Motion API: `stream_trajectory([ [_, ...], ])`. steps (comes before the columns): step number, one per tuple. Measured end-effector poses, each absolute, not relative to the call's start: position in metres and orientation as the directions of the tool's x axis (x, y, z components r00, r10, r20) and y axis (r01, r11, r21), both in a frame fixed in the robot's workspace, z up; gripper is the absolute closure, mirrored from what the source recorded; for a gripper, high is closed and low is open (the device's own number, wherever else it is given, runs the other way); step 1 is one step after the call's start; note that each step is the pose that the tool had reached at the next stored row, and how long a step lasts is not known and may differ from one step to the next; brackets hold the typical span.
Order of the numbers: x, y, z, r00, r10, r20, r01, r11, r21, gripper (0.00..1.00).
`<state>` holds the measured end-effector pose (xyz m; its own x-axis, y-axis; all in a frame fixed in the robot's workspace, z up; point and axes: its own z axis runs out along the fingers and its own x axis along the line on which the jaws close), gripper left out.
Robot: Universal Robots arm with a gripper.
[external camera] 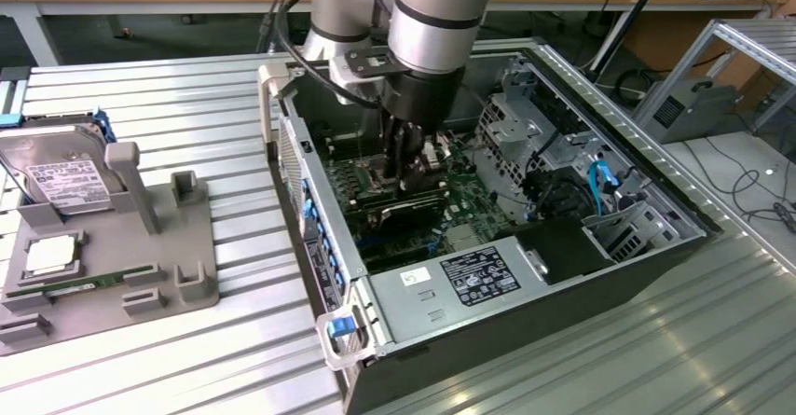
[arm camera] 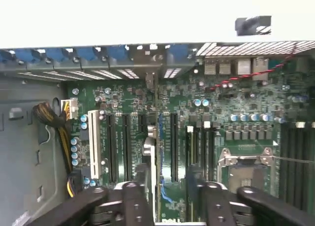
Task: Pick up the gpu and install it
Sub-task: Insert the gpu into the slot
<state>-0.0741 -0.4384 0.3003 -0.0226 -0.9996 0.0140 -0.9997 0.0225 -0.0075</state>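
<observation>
The gripper (external camera: 412, 174) stood deep inside the open computer case (external camera: 326, 247), its arm reaching straight down over the green motherboard (external camera: 467, 212). In the wrist view its two dark fingers (arm camera: 142, 184) were spread wide apart, released, and nothing looked clamped between them. The gpu (arm camera: 154, 137) appeared there edge-on as a thin upright strip standing on the motherboard (arm camera: 231, 105) among the long black expansion slots. It ran from the gap between the fingers away toward the case's rear wall with its blue slot clips. The card lay inside the span of the gripper (arm camera: 168, 180), just beside one finger and clearly apart from the other; whether that nearer finger touched it could not be told. The metal-framed processor socket (arm camera: 246, 162) sat off to one side of the card. On the exterior view's left, well apart from the case, a grey holder (external camera: 186, 280) carried a silver hard drive (external camera: 56, 174) with a white label.
</observation>
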Motion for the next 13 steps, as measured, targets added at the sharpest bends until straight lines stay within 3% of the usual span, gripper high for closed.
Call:
stream_trajectory([
  [1, -0.077, -0.438, 0.303, -0.022, -1.0, 0.014, -1.0, 0.021, -0.008, 0.6],
  [2, -0.08, -0.439, 0.303, -0.02, -1.0, 0.014, -1.0, 0.02, -0.008, 0.73],
  [4, -0.081, -0.441, 0.303, -0.018, -1.0, 0.013, -1.0, 0.018, -0.008, 0.78],
  [5, -0.077, -0.446, 0.303, -0.016, -1.0, 0.013, -1.0, 0.016, -0.003, 0.89],
  [13, -0.071, -0.45, 0.303, -0.015, -1.0, 0.014, -1.0, 0.015, 0.002, 0.89],
])
